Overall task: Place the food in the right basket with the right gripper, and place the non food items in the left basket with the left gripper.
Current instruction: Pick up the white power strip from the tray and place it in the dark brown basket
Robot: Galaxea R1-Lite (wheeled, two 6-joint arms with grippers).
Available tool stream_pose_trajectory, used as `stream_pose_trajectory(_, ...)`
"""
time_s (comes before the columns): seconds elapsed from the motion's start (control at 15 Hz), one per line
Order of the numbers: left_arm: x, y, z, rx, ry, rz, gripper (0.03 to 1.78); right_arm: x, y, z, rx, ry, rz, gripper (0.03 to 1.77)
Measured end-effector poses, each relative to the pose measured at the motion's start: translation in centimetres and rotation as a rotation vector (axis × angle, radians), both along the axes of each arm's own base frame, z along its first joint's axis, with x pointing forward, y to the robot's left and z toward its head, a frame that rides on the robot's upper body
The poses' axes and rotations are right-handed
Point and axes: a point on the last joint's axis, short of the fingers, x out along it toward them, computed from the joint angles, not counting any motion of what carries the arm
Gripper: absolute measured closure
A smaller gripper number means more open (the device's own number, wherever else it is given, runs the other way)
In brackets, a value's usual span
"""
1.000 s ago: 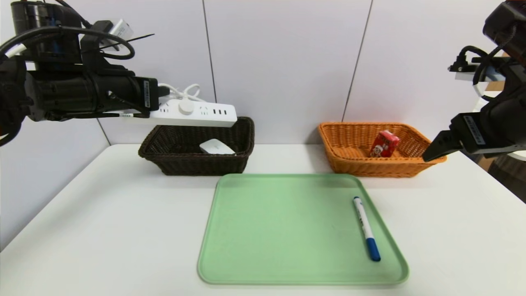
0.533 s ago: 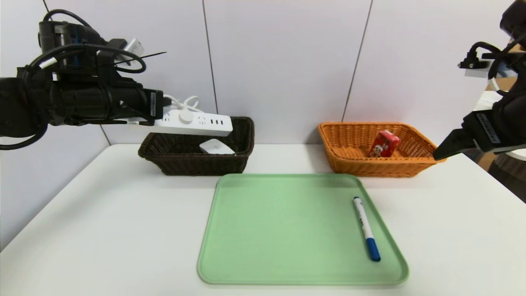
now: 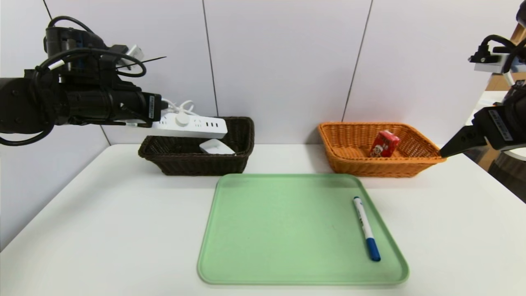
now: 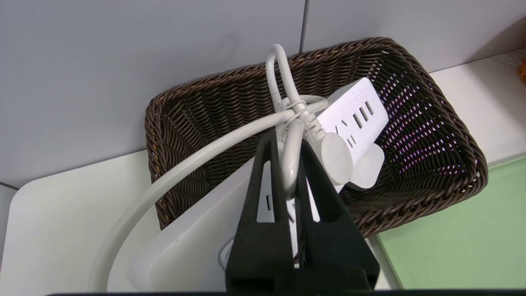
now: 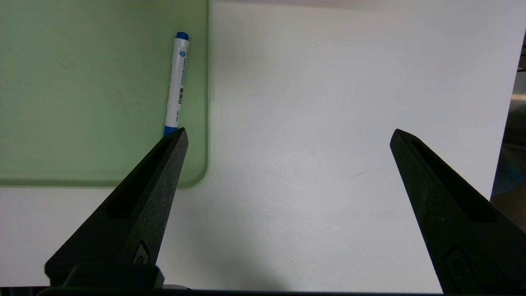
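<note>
My left gripper (image 3: 158, 113) (image 4: 286, 142) is shut on a loop of the white power strip's cord. The power strip (image 3: 189, 125) (image 4: 353, 115) hangs tilted just above the dark brown left basket (image 3: 164, 158) (image 4: 197, 111). A flat white rounded device (image 3: 215, 146) (image 4: 370, 172) lies inside that basket. The red drink carton (image 3: 384, 144) stands in the orange right basket (image 3: 349, 166). A white marker with a blue cap (image 3: 366, 228) (image 5: 177, 82) lies on the green tray (image 3: 287, 230) (image 5: 82, 102). My right gripper (image 3: 448, 150) (image 5: 287, 133) is open and empty, to the right of the orange basket.
The white table (image 3: 102, 230) carries both baskets at the back against a grey panel wall. The tray sits in the middle near the front. The table's right edge (image 5: 499, 144) lies close to my right gripper.
My left gripper has lowered the power strip closer to the dark basket. My right arm has drawn back to the right, away from the orange basket.
</note>
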Motion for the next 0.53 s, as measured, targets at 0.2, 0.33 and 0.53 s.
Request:
stream_pose_trajectory(0.2, 0.1, -0.5, -0.3, 0.001, 0.010, -0.015, 1.70, -0.1, -0.2, 0.0, 0.000, 0.003, -0.008, 0.10)
stream_pose_trajectory(0.33, 0.3, -0.9, -0.7, 0.002, 0.022, -0.024, 1.70, -0.1, -0.3, -0.1, 0.001, 0.004, -0.014, 0.10)
stream_pose_trajectory(0.53, 0.8, -1.4, -1.4, 0.003, 0.041, -0.036, 1.70, -0.1, -0.5, -0.1, 0.006, 0.005, -0.021, 0.10)
